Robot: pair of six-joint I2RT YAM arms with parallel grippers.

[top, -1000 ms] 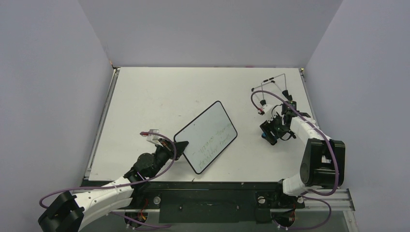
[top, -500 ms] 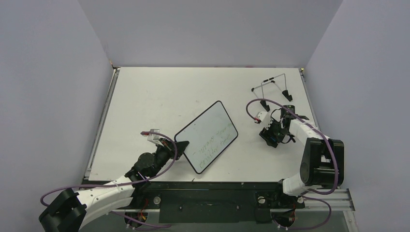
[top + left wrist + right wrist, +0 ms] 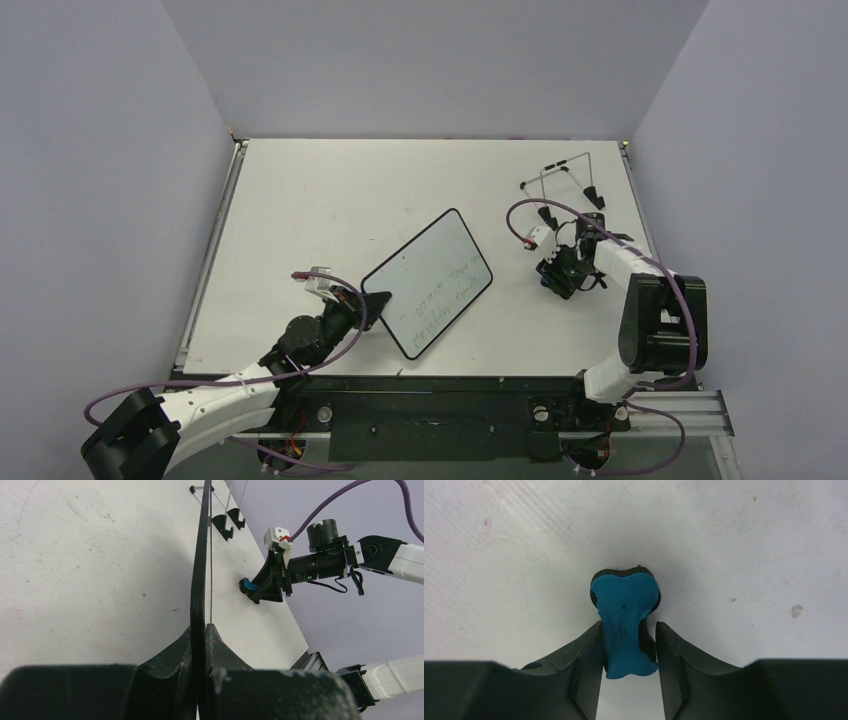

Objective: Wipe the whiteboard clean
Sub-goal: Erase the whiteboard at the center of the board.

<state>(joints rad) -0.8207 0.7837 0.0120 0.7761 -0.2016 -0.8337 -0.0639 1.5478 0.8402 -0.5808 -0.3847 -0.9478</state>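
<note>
Blue: 1 eraser (image 3: 626, 622) between the right pincer's closing fingers; left pincer (image 3: 201, 630) clamps 1 whiteboard (image 3: 428, 282); 1 wire stand (image 3: 221, 526).

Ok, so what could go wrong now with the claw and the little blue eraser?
The right claw straddles the blue eraser only at its thin waist, so the eraser might twist or slip out when lifted. The left claw grips the whiteboard by just one edge, so hard rubbing could push it loose.

One whiteboard (image 3: 428, 283), one eraser (image 3: 625, 597), one wire stand (image 3: 592, 193) — and a pair: left end effector (image 3: 201, 630), right end effector (image 3: 628, 627)
</note>
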